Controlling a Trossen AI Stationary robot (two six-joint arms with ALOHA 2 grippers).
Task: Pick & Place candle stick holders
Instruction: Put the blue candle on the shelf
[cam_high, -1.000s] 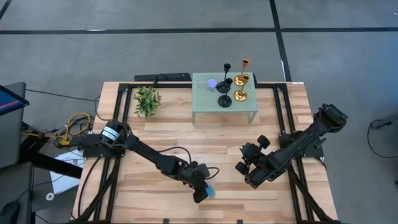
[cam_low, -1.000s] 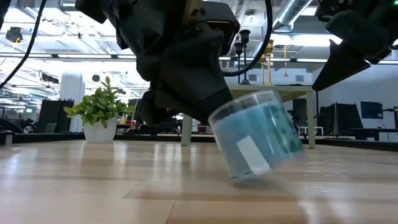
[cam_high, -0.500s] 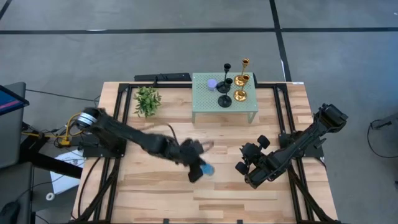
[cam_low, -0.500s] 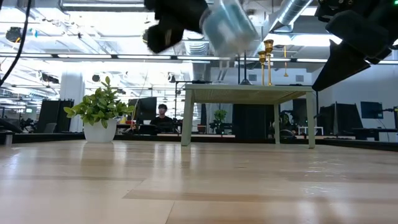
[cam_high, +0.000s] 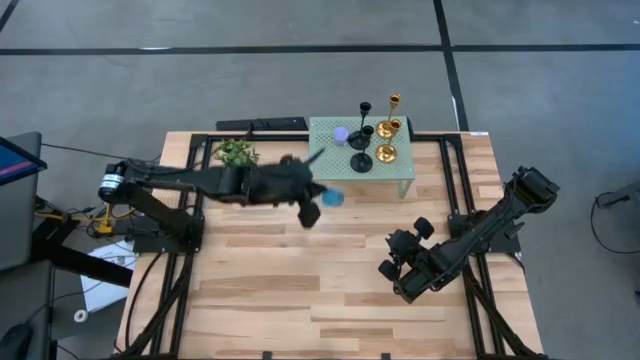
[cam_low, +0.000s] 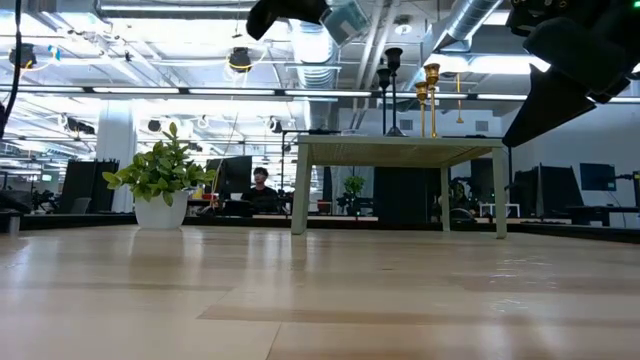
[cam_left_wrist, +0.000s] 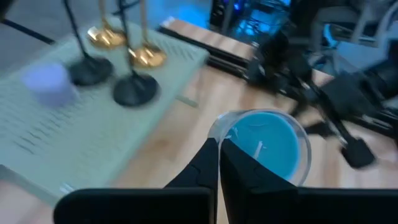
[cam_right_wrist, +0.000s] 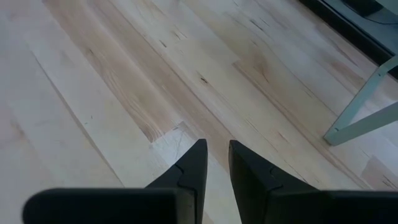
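Two black candle stick holders (cam_high: 361, 158) and two gold ones (cam_high: 386, 152) stand on their round bases on the small green table (cam_high: 330, 165), beside a purple piece (cam_high: 341, 135). The left wrist view shows the same black bases (cam_left_wrist: 134, 93) and gold bases (cam_left_wrist: 146, 57). My left gripper (cam_high: 318, 202) is high in the air by the green table's near left corner, shut on a blue candle in a glass jar (cam_high: 332, 197). My right gripper (cam_high: 390, 275) hovers over the wood at the right, open, with nothing between its fingers (cam_right_wrist: 193, 165). My left gripper pinches the glass jar's rim (cam_left_wrist: 217, 132), one finger (cam_left_wrist: 239, 171) inside the mouth and the other outside the wall. The fingers come nearly level from the table's left. The jar (cam_low: 345, 18) is lifted clear and tilted, with its mouth and blue wax facing the wrist.
A potted plant (cam_low: 160, 175) stands at the far left, partly under the left arm in the high view. The green table's legs (cam_right_wrist: 357, 112) rise from the wood at the far middle. Bare wooden tabletop (cam_high: 300, 290) lies between the two arms.
My left gripper has risen from the tabletop near the front edge and swung toward the far edge, up to the green table, tipping closer to level. The blue jar, which was tilted on the wood, has gone with it and is now lifted clear.
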